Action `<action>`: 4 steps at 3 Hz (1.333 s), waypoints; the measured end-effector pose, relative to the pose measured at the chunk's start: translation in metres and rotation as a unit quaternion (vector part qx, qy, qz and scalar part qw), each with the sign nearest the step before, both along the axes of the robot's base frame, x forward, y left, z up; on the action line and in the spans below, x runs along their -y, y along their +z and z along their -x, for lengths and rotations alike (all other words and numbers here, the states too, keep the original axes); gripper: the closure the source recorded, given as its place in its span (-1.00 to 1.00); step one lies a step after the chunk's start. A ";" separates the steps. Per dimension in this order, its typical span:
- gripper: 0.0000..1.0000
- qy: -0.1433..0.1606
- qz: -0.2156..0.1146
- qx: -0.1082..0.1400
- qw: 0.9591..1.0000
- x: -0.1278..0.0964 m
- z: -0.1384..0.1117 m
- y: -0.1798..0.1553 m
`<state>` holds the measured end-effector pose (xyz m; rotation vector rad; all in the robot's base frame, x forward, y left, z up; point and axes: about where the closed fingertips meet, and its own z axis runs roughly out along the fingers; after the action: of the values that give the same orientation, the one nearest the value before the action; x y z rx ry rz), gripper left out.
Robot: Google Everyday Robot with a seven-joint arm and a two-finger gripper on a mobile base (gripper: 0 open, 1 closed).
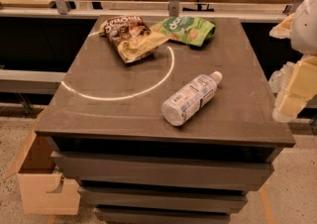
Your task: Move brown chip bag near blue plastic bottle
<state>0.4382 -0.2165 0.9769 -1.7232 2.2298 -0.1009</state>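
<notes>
Claw (289,100) hangs off the surface's (104,116) right edge; I cannot tell whether it is apart or together. The brown bag (130,37) lies far left, beyond the claw, well past the bottle (190,99). It is likely light, soft and crinkly; pinch its yellow end.

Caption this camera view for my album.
Gripper hovers right of table; brown chip bag lies apart from blue plastic bottle.

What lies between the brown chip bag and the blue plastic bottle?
In the camera view, only bare tabletop crossed by a pale curved line lies between brown chip bag and blue plastic bottle; the gripper hangs beyond its right edge.
</notes>
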 end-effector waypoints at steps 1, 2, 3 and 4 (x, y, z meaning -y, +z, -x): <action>-1.00 0.000 0.000 0.000 1.000 0.000 0.000 0.000; -1.00 -0.007 -0.031 0.029 0.999 0.001 -0.016 0.009; -1.00 -0.017 -0.140 0.116 0.983 0.011 -0.091 0.042; -1.00 -0.015 -0.192 0.154 0.969 0.013 -0.139 0.057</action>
<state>0.5776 -0.2299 1.0341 -1.3644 1.8985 0.0506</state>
